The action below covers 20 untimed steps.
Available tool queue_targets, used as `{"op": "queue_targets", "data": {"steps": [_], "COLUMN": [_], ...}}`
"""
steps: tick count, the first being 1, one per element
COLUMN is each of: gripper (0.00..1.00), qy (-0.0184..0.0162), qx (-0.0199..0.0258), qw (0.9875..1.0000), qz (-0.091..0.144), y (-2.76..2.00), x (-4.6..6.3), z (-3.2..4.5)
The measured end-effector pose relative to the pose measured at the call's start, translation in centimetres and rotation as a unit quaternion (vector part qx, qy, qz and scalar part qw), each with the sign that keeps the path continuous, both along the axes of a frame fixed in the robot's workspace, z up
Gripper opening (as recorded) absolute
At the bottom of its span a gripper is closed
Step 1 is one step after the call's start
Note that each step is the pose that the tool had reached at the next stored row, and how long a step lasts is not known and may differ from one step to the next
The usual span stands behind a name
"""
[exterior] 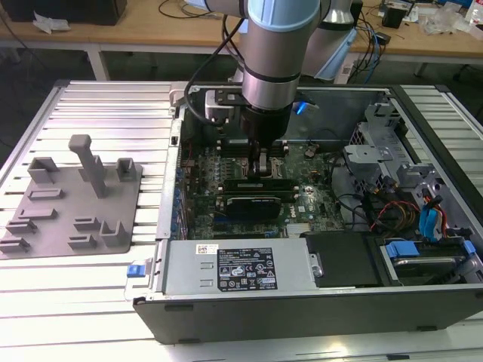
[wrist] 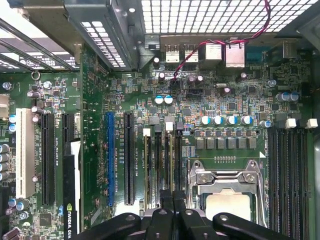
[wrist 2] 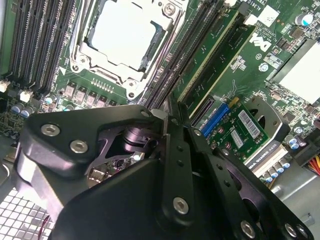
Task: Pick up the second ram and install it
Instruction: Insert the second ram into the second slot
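Open steel PC case (exterior: pixel 423 302) holds green motherboard (wrist: pixel 235 95) w/ bare metal CPU socket (wrist 2: pixel 125 37). Matte-black gripper (wrist 2: pixel 170 117) is down over DIMM slots beside socket. Fingers together, edges clamping thin green second ram (wrist 2: pixel 210 65), seated upright in slot. Grey plastic fixture (exterior: pixel 75 200) at exterior view's left.
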State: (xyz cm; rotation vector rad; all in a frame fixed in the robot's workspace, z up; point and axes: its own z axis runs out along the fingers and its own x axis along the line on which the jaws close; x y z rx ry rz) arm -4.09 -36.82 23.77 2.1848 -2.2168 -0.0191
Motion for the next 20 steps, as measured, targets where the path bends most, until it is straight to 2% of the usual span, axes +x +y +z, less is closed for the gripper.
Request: {"op": "queue_targets", "data": {"steps": [2,5,15,20], "gripper": [0.09,0.09,0.09,0.09], "qy": [-0.0005,-0.0004,-0.0005,-0.0005], "qx": [0.0011,0.0010,0.0010,0.0010], "qw": [1.0000,1.0000,1.0000,1.0000], "qz": [0.000,0.000,0.000,0.000], "y": [0.00,0.00,0.00,0.00], "x": [0.00,0.00,-0.01,-0.01], "z": [-0.07,-0.07,-0.83,-0.89]}}
